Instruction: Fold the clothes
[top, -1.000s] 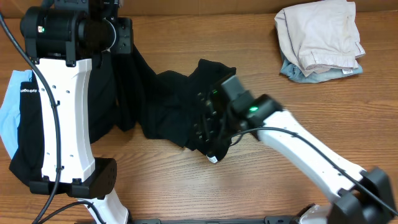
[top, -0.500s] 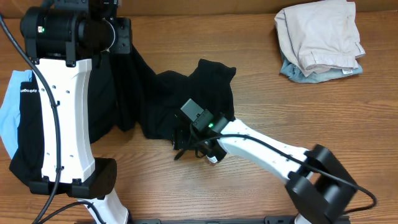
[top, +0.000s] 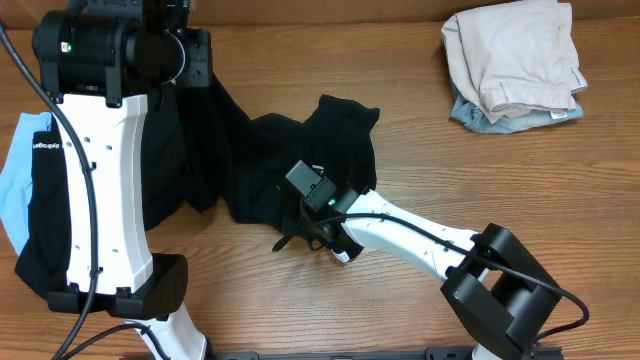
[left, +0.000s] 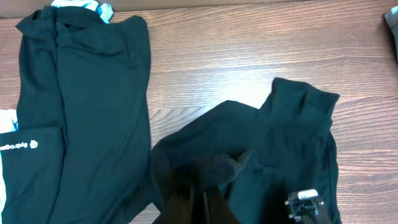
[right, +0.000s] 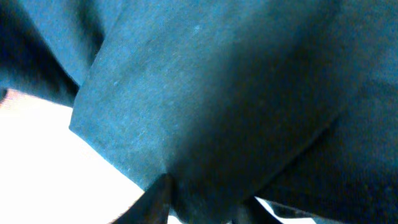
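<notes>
Black garment sprawls mid-frame, long axis running upper left to centre. R gripper sits at its lower edge, cloth between the fingers, can't tell if clamped. L gripper pinches a bunch at the upper-left end. R is nearer the loose edge.

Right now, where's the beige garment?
In the overhead view, the beige garment lies at the table's far right corner, atop a grey-blue garment, apart from the black garment in the middle.
</notes>
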